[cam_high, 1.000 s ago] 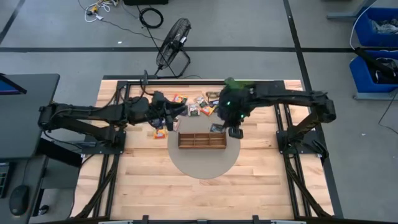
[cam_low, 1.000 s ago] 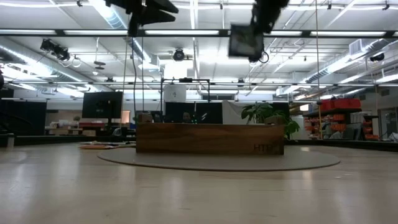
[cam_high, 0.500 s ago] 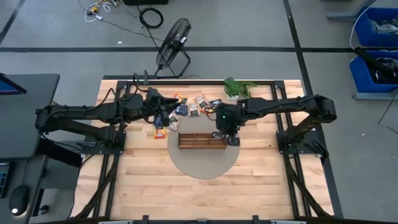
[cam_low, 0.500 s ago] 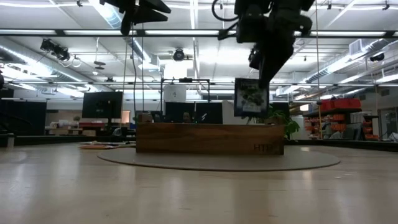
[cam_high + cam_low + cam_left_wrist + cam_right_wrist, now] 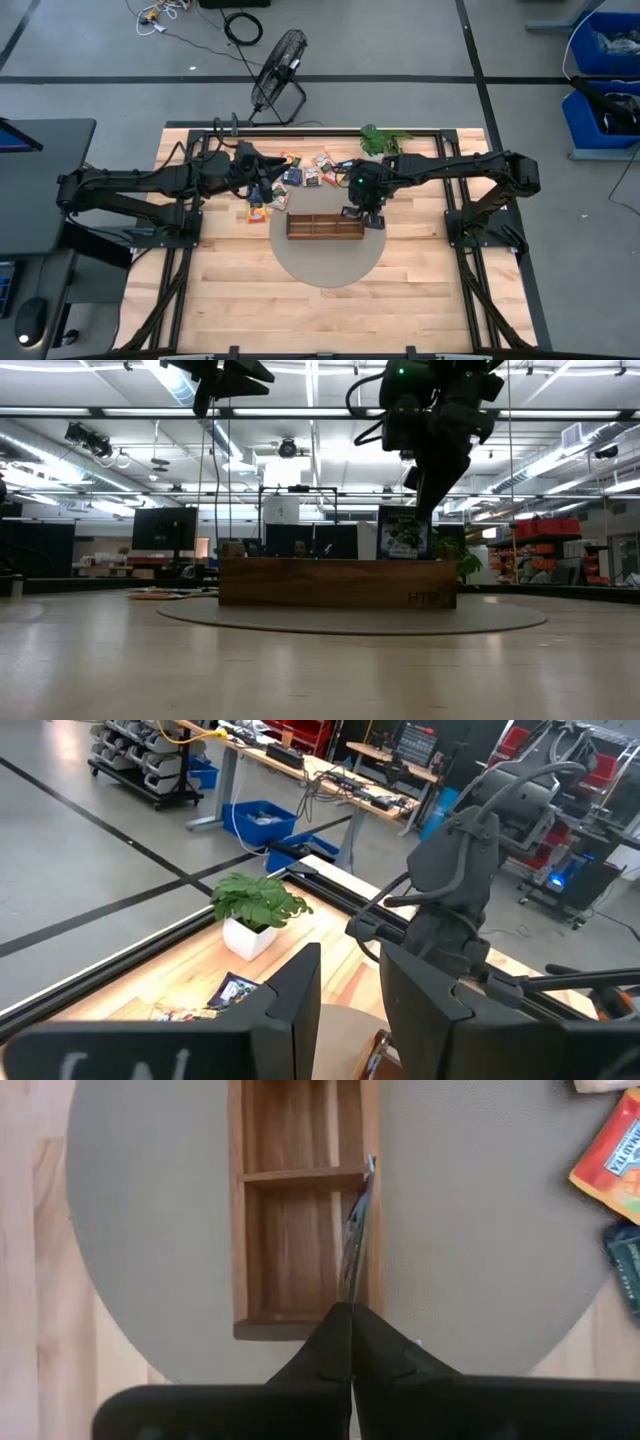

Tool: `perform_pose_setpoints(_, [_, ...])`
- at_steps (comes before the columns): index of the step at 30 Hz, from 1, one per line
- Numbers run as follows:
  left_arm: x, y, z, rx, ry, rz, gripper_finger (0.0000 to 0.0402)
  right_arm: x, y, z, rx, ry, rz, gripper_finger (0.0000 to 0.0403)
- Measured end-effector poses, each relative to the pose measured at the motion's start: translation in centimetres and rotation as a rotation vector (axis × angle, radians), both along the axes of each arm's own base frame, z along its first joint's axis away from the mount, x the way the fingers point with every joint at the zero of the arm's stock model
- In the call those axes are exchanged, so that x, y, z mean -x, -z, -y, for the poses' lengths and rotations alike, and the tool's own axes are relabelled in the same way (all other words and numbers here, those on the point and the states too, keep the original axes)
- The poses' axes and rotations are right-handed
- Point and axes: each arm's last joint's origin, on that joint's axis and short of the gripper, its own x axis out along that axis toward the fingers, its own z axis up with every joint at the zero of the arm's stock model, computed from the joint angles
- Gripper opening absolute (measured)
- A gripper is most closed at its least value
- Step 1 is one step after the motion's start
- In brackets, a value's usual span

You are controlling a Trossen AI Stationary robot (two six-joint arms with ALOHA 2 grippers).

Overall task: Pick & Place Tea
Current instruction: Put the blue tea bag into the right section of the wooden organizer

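Note:
My right gripper (image 5: 418,508) hangs over the right end of the long wooden tray (image 5: 325,226) and is shut on a dark tea packet with a green picture (image 5: 403,533). The right wrist view shows that packet edge-on (image 5: 355,1240), along the tray's far long wall (image 5: 371,1230). Several other tea packets (image 5: 310,172) lie flat on the table beyond the tray, and an orange one (image 5: 257,213) lies left of it. My left gripper (image 5: 350,1000) is raised over the table left of the packets, open and holding nothing. My right gripper pinches the tea packet by its upper edge (image 5: 412,510) between the two fingers (image 5: 335,1330), which come from above and point down. The packet hangs upright below them, and its lower edge (image 5: 403,557) is level with the tray's rim at the right end compartment.
The tray stands on a round grey mat (image 5: 325,262) in the middle of the wooden table. A small potted plant (image 5: 378,140) stands at the far edge behind my right arm. A fan (image 5: 278,85) stands on the floor beyond the table. Bare wood lies toward the near edge.
My right gripper has come down with the packet and shifted a little toward the table's near edge, from high over the tray's right end to just above it. The packet's lower edge has dropped to the tray's rim. My left gripper has drawn back slightly toward the far edge.

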Motion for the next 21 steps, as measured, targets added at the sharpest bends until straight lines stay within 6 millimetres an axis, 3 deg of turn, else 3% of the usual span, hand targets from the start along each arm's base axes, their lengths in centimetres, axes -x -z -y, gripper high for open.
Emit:
perform_pose_setpoints(5, [0.0,0.0,0.0,0.0,0.0,0.0,0.011,-0.2,0.1,-0.1,-0.024,-0.03,0.019,0.0])
perform_pose_setpoints(16, [0.0,0.0,0.0,0.0,0.0,0.0,0.011,-1.2,2.3,0.1,-0.02,-0.041,-0.051,0.0])
perform_pose_setpoints(21, [0.0,0.0,0.0,0.0,0.0,0.0,0.011,-1.1,2.3,0.1,-0.019,-0.025,-0.059,0.0025])
